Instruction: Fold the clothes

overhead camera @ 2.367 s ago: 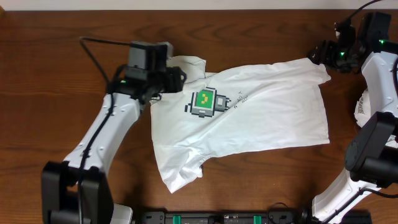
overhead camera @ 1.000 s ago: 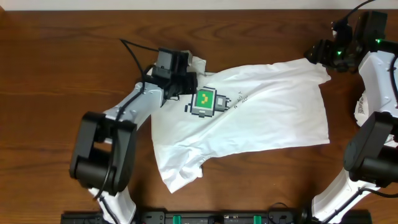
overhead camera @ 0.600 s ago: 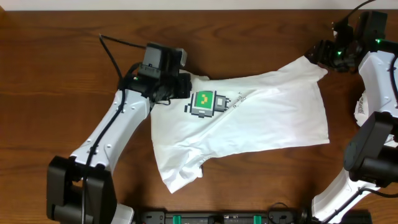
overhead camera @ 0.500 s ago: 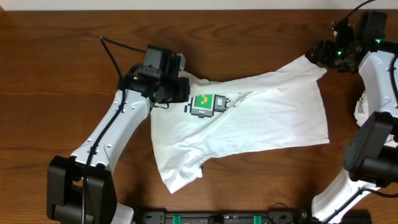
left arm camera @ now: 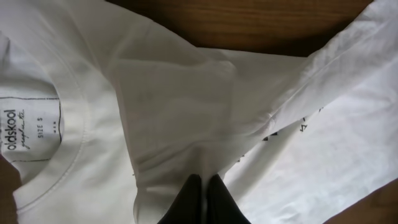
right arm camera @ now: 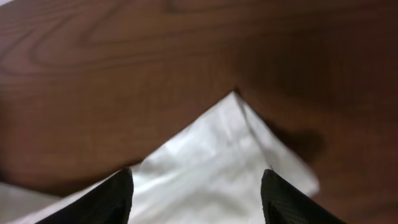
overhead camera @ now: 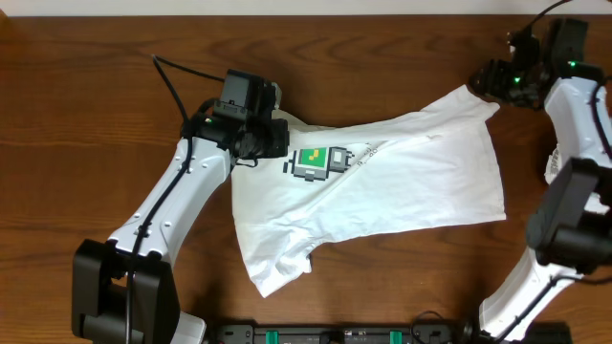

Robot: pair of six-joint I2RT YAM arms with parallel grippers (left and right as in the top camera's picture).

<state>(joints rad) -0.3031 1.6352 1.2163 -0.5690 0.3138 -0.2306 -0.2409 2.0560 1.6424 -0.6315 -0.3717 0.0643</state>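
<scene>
T-shirt (overhead camera: 402, 182) gripped near collar
It is clamped by the left gripper (left arm camera: 203, 186); its corner lies below and ahead of the right gripper (right arm camera: 196, 174), jaws apart.

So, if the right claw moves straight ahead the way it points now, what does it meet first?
Most likely the T-shirt: its white corner lies just ahead of the open right claw. Past that corner only the bare wooden table shows. How high the claw stands is unclear.

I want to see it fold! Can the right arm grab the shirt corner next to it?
Probably yes. The right gripper hangs open right at the corner of the T-shirt, and nothing lies on that corner.
</scene>
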